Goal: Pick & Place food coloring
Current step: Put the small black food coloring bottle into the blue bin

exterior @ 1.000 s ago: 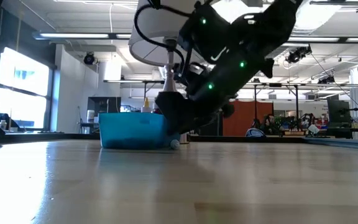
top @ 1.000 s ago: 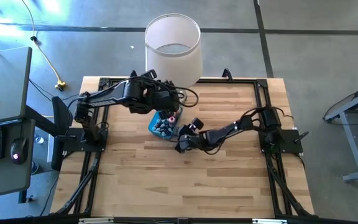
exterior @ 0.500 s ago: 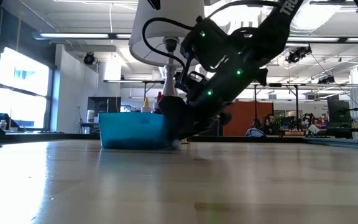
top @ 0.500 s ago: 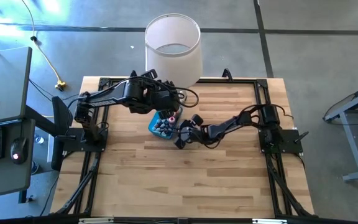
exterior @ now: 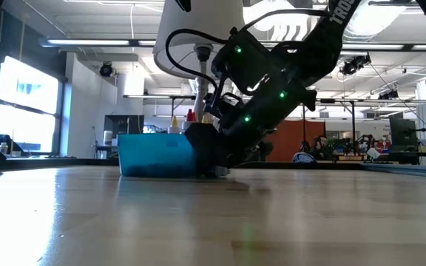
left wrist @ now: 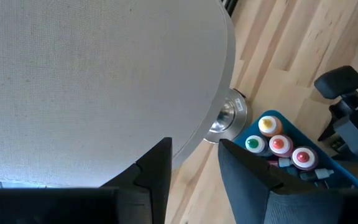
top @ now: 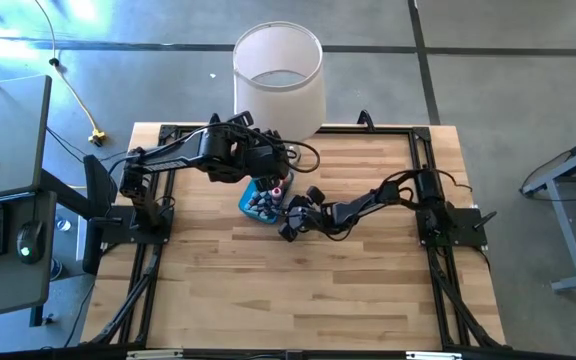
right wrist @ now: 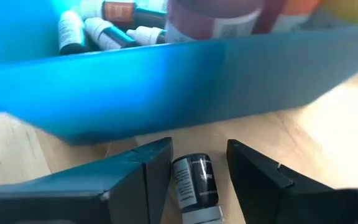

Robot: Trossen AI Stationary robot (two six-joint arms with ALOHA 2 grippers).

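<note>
A blue tray sits mid-table holding several small food coloring bottles with yellow, green, red and pink caps; more lie inside. One dark vial lies on its side on the wood just outside the tray's wall. My right gripper is down at the table by the tray's right near corner, open, with a finger on either side of that vial. My left gripper hovers open above the tray's far side.
A lamp with a large white shade stands at the table's far edge just behind the tray and fills most of the left wrist view. Black frame rails run around the tabletop. Bare wood lies toward the near edge.
My right gripper has moved left toward the blue tray and lowered to the tabletop, closing in on the small vial lying beside the tray wall, which it now hides in the low view. The left arm has kept still.
</note>
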